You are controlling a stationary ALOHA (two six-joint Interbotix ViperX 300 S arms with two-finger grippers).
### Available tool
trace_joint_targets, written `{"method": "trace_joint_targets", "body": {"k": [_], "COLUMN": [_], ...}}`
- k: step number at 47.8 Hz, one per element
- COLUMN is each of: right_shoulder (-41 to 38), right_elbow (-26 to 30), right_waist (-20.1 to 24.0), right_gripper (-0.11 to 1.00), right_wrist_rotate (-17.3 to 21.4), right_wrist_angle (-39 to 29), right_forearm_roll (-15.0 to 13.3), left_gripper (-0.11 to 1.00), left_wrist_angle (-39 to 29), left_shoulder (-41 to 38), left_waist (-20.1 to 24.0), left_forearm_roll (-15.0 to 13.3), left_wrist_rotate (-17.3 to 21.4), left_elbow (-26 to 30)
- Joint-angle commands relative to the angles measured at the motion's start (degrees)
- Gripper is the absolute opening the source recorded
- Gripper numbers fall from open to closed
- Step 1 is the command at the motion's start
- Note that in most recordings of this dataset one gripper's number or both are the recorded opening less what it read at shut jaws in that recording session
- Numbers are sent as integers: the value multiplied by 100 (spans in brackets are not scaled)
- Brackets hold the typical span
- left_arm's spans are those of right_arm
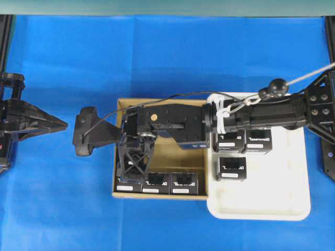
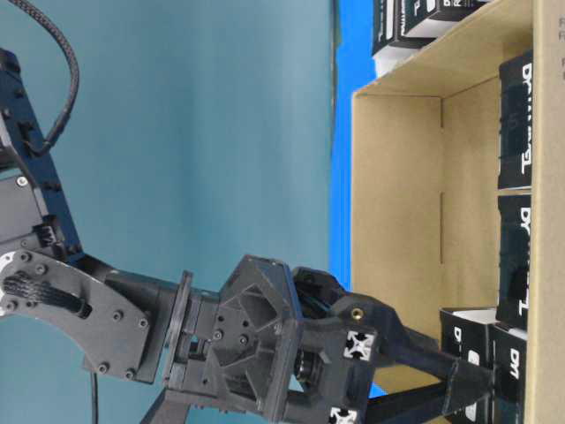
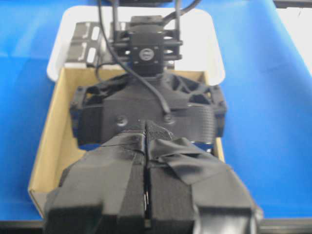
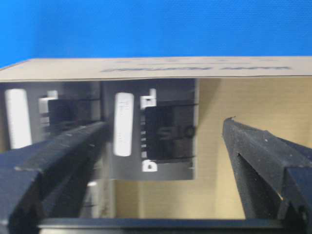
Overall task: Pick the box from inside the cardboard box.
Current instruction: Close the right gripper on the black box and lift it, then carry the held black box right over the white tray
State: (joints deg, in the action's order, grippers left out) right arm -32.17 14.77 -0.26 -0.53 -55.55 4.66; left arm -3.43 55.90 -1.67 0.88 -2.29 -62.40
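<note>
The approach step is in hand: the right gripper (image 4: pixel 163 146) is held wide apart (nothing between the fingers) before the box (image 4: pixel 168 129), seen centre frame inside the cardboard box (image 1: pixel 178 154). A further descent and a closing are called for.

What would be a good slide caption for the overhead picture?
Right gripper, jaws open, reaches into the cardboard box over a row of black cartons; three more sit in the white tray.
</note>
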Motion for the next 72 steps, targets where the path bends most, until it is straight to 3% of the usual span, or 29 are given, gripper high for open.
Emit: {"method": "trace_joint_targets", "body": {"k": [1,28,46,72], "right_shoulder": [-62,-97,-141,-404], "right_elbow": [18,-9,18,18], "right_waist": [-53,-316,-466,-299], "right_gripper": [99,99,99,99], "right_wrist_rotate": [-18,-387,-439,-642], "right_wrist_angle": [35,35,79,202], "right_forearm_roll": [-18,-53,-79,-79], "left_gripper": [-7,-7,-7,-7], "left_wrist_angle": [26,18,18,18], "left_shoulder": [-26,-18,-26,-26], "left_waist": [-9,-9,0,9], "left_forearm_roll": [9,9,18,18], "left_wrist_rotate": [0,-9,-9,-18], "left_elbow": [167,167,167,167]}}
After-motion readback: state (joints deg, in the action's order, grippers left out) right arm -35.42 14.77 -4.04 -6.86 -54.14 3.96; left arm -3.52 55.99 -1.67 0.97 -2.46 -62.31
